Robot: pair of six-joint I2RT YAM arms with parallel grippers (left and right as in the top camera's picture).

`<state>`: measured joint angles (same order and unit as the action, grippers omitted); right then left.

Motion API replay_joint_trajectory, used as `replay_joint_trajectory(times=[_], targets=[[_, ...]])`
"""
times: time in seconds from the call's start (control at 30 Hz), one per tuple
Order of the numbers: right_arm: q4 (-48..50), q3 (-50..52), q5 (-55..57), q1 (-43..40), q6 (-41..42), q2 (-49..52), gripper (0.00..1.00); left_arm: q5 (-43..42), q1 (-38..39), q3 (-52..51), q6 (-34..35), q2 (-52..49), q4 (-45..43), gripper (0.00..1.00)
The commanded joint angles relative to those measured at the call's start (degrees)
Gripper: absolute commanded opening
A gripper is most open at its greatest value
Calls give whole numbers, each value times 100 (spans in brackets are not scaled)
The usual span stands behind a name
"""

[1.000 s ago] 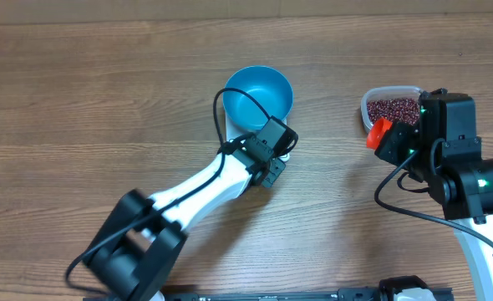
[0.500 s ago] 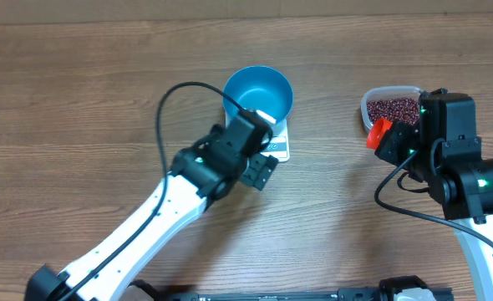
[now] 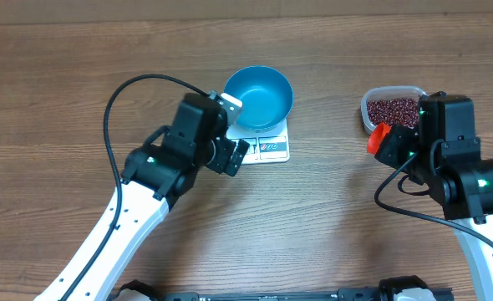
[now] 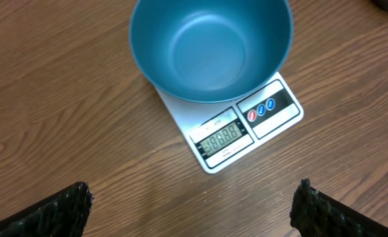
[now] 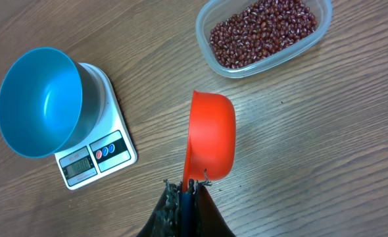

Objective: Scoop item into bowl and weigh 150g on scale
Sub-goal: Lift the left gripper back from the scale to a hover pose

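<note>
The blue bowl (image 3: 259, 94) stands empty on the white scale (image 3: 273, 150), whose display (image 4: 221, 138) is lit. My left gripper (image 4: 191, 210) is open, just left of and in front of the scale, with bare wood between its fingertips (image 4: 62, 210). My right gripper (image 5: 187, 187) is shut on the handle of an orange scoop (image 5: 212, 141), held over the table between the scale and the beans. The dark red beans (image 5: 263, 33) lie in a clear tub (image 3: 368, 104) at the right. I see no beans in the scoop.
The left arm (image 3: 138, 201) and its cable (image 3: 113, 109) stretch across the table's left front. The right arm (image 3: 468, 180) stands at the right edge, close in front of the tub. Wooden tabletop (image 3: 79, 75) surrounds everything.
My left gripper has opened and drawn back to the left, uncovering the front of the scale. The right arm and the scoop have not moved.
</note>
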<state>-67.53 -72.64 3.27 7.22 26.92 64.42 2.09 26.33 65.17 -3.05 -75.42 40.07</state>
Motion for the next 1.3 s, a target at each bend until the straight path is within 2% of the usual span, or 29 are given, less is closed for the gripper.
replay_joint_trajectory(times=[0.0,0.17,0.23,1.07,1.27], targets=[[2,-131,57,11,-42,-11,4,-219,-162,-2,-155,105,-50,100],[4,-131,57,11,-42,-11,4,-905,-195,-2,-745,125,-389,100],[2,-131,57,11,-42,-11,4,-1071,-195,-2,-769,131,-603,100],[-15,-131,214,11,-63,-11,4,-1091,-195,-4,-748,127,-616,99],[0,-131,227,11,-911,-11,4,-1091,-195,-4,-748,127,-616,100]])
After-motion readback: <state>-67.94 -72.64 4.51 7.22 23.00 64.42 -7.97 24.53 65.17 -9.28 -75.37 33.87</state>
